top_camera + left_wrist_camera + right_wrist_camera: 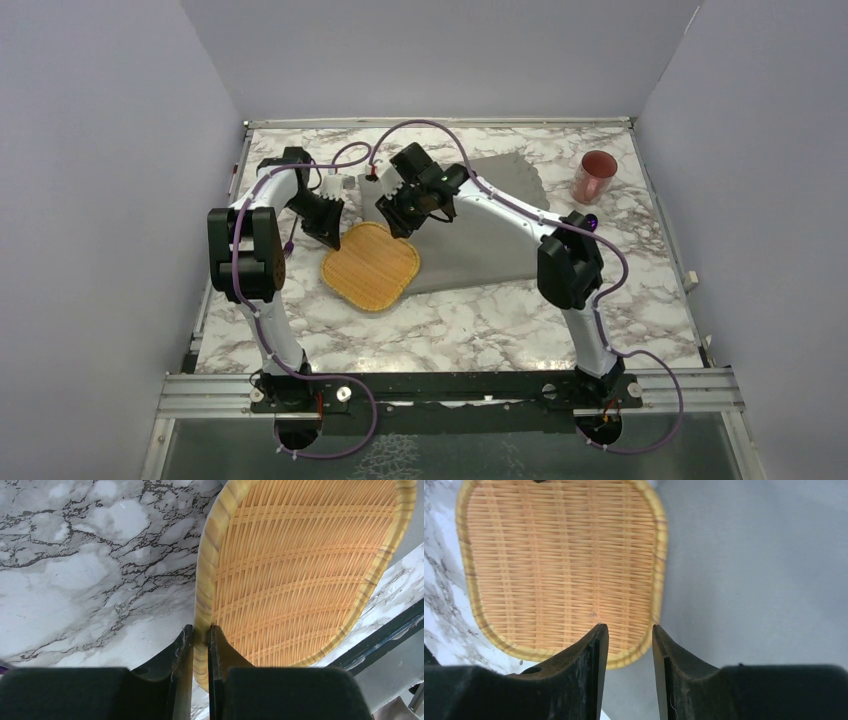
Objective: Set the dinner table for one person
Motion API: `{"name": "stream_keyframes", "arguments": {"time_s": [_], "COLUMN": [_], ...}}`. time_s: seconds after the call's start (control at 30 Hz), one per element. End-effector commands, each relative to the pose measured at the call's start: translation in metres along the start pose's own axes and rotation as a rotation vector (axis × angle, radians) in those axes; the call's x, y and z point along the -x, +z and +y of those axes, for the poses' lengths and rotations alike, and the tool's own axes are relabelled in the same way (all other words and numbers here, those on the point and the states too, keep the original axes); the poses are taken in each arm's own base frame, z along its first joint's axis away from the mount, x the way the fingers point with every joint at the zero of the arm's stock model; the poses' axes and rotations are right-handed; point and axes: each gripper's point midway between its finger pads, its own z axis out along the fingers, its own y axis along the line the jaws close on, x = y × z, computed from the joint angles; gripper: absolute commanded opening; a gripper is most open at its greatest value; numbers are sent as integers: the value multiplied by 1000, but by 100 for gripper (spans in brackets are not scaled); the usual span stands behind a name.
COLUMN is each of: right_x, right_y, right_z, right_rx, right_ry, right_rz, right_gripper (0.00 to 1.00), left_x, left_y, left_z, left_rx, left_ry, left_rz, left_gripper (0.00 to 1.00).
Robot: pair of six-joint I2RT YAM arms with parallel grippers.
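We note left gripper (201,629) pinching woven tray (300,570) rim, toward table (450,330) left edge; right gripper (630,627) parted, holding nothing.

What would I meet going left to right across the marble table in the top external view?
left gripper, pinching the tray's rim → woven tray → grey placemat → pink cup

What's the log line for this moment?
left gripper: shut on woven tray rim | right gripper: open above tray edge | tray: overlapping grey placemat
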Motion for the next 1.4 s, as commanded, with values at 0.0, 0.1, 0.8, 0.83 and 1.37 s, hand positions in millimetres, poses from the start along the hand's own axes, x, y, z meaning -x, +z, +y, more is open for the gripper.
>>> {"name": "stream_keyframes", "arguments": {"time_s": [0.0, 0.1, 0.8, 0.83, 1.37], "right_x": [-18, -32, -74, -74, -75], "right_y": [-9, -6, -17, -18, 10], "right_z": [-26, -35, 24, 25, 23], "right_rx": [-63, -51, 389, 405, 507], "right_ry": [25, 48, 181, 185, 255], "right_rz": [42, 60, 123, 113, 90], "right_gripper": [43, 51, 57, 57, 57], "left_x": [10, 10, 7, 8, 8], "left_y": [-6, -6, -1, -1, -1], "left_z": [4, 4, 5, 4, 1], "left_rx": [38, 38, 34, 29, 18], "left_ry": [7, 5, -9, -10, -9], "left_rz": [-31, -32, -25, -27, -42], "left_gripper": [0, 0, 0, 0, 0]}}
